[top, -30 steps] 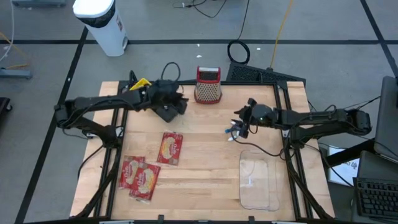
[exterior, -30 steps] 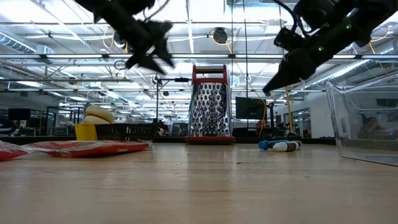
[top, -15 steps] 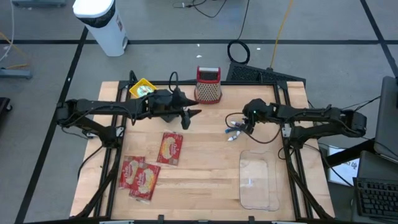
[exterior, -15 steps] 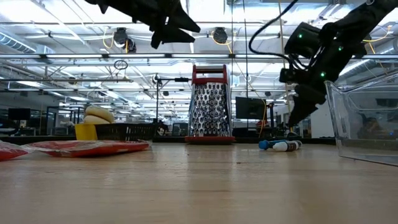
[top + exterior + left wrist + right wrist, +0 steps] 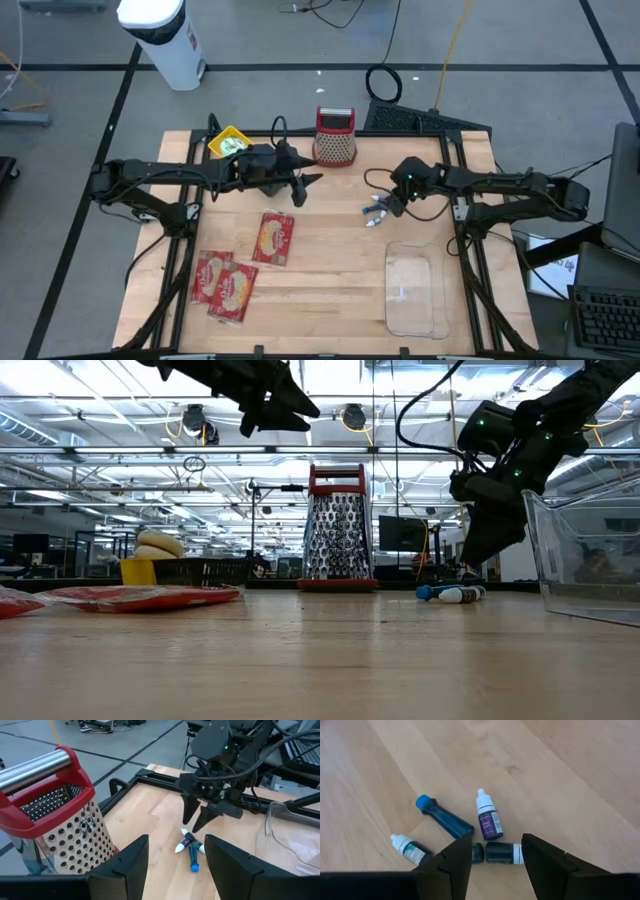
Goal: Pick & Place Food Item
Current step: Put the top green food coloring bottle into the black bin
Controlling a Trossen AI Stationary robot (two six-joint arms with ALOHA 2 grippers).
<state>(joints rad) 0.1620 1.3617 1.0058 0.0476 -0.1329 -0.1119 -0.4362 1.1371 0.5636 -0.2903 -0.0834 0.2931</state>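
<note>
Above little bottles (image 5: 470,837) on counter (image 5: 330,260): right gripper (image 5: 385,206), jaws spread, holding nothing. Left gripper (image 5: 305,184) hangs near grater (image 5: 335,138), jaws spread, holding nothing. Clear box (image 5: 416,292) has nothing in it. Red food packs (image 5: 240,270) lie flat. Nothing picked yet; all work left.

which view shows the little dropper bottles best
The right wrist view: the dropper bottles fill it, caps and labels clear, just beyond the open right end effector. The left wrist view shows them smaller, the high view as specks, the low view side-on.
</note>
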